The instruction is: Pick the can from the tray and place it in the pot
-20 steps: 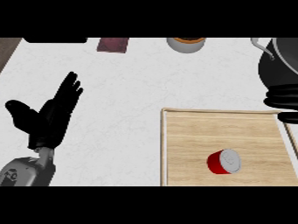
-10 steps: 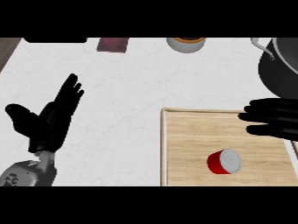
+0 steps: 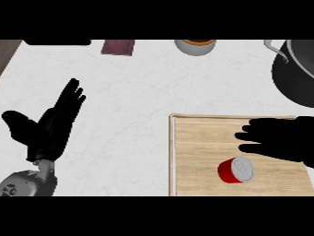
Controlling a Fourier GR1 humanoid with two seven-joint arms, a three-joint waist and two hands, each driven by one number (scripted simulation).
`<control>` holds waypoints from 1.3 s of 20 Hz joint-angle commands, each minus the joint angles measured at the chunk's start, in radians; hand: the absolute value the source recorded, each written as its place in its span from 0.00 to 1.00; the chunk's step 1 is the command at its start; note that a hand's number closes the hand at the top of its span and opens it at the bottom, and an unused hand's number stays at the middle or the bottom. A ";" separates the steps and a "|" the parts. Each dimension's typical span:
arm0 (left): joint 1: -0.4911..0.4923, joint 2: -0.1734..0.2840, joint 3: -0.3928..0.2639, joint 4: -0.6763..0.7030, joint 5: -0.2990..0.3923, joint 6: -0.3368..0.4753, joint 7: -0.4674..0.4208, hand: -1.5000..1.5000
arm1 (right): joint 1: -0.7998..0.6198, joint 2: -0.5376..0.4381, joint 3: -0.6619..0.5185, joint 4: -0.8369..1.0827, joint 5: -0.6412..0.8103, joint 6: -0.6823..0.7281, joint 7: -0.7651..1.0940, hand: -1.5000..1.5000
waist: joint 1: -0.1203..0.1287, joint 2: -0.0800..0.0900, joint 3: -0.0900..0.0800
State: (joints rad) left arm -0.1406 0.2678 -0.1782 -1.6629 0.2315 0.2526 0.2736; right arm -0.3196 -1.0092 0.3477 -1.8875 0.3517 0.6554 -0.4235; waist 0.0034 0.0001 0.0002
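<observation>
**Reach phase: right hand over tray, can not yet grasped**

Can (image 3: pixel 236 170) stands upright on the tray (image 3: pixel 193 152), toward the near edge, red wall and silver end showing. Nothing touching it.

Right hand (image 3: pixel 285 140) is over the tray just beyond the can, fingers extended and spread, pointing left. Holding nothing. Small gap shows between the fingertips and the can.

Left hand (image 3: pixel 47 129) is resting open at the left, fingers up, well apart from the tray. Not involved.

Pot (image 3: pixel 305 73) sits at the far right corner, beyond the tray, partly cut off by the view's edge.

Step in hand, as I read it: approach for the pick. Next move needs the right hand brought down and nearer, so the can sits between thumb and fingers, then closed around its wall. Since it's upright, it may tip if nudged first. After that: lift and carry to the pot.
</observation>
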 commanded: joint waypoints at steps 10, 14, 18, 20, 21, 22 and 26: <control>0.031 -0.056 0.013 -0.038 -0.067 -0.032 0.021 0.50 | 0.095 0.168 -0.060 -0.035 0.111 0.070 -0.015 0.00 | -0.002 -0.001 0.000; 0.044 -0.050 0.046 -0.030 -0.059 -0.060 0.025 0.50 | 0.183 0.185 -0.075 -0.174 0.105 0.102 0.080 0.00 | -0.009 -0.002 0.000; -0.013 -0.075 0.056 -0.011 -0.074 -0.052 0.058 0.50 | 0.090 0.285 0.005 -0.050 0.205 0.115 0.146 0.00 | 0.001 0.000 0.000; 0.042 -0.060 0.068 -0.059 -0.071 -0.080 0.042 0.50 | 0.165 0.262 -0.025 -0.126 0.250 0.103 0.135 0.00 | -0.003 -0.001 0.000; 0.040 -0.061 0.098 0.002 -0.048 -0.106 -0.017 0.50 | 0.173 0.253 -0.003 -0.036 0.324 0.025 0.053 0.00 | -0.002 0.000 0.000; 0.024 -0.096 0.026 -0.063 -0.129 -0.033 0.069 0.50 | 0.114 0.308 -0.001 -0.094 0.284 0.120 0.167 0.00 | -0.001 -0.001 0.000; 0.035 -0.108 0.053 -0.035 -0.095 -0.084 0.044 0.50 | 0.088 0.394 0.046 -0.033 0.374 0.111 0.182 0.00 | 0.001 0.000 0.000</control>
State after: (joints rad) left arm -0.1315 0.1876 -0.1021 -1.6821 0.1544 0.1729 0.3127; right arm -0.2019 -0.6916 0.3522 -1.9490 0.6556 0.7486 -0.2747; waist 0.0020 -0.0003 0.0000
